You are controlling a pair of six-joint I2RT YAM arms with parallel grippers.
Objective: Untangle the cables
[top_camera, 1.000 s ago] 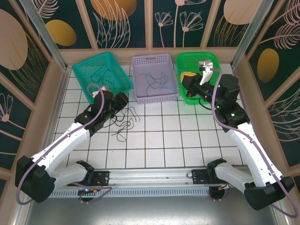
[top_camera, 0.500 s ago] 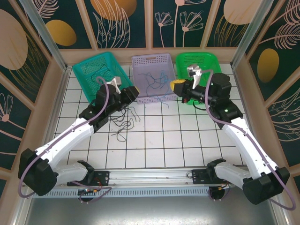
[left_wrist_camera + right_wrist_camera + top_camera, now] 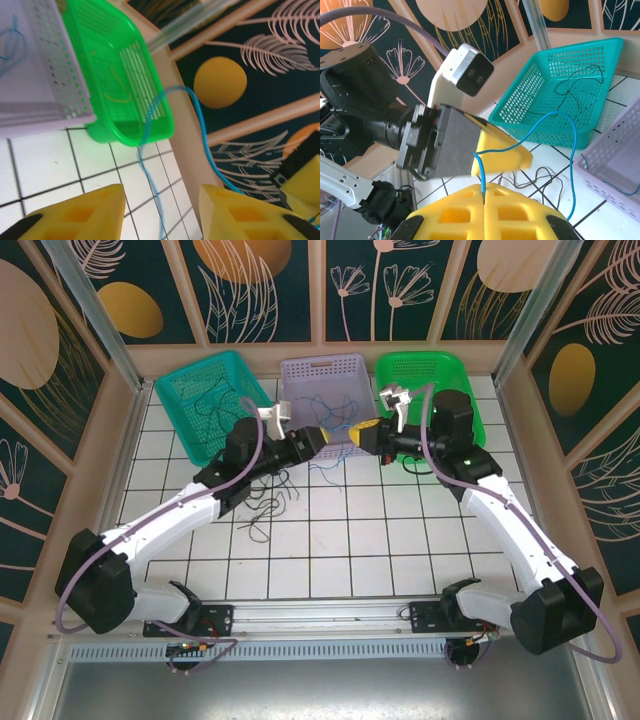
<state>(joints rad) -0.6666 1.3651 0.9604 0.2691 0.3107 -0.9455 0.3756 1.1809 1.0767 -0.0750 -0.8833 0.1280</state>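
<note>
**Step in hand:** the left hand coming up to the blue cable held by the right.

**Right hand** [image 3: 484, 194]: fingers pressed together, with the blue cable [image 3: 575, 150] pinched in the seam between them.

**Left hand** [image 3: 161, 200]: fingers well apart, holding nothing. The blue cable runs through the gap; I cannot tell whether it touches them.

**Position:** both hands meet just in front of the lilac basket [image 3: 300, 368].

**Remaining cables** [image 3: 262, 502]: a dark, loose tangle on the table [image 3: 400, 530], beside the left arm.

**Next move, as a judgement:** either the left hand closes on the strand, or the right carries it to the lilac basket.

**Hard to make out:** the blue cable's lower end, and whether it is caught in the tangle.
</note>
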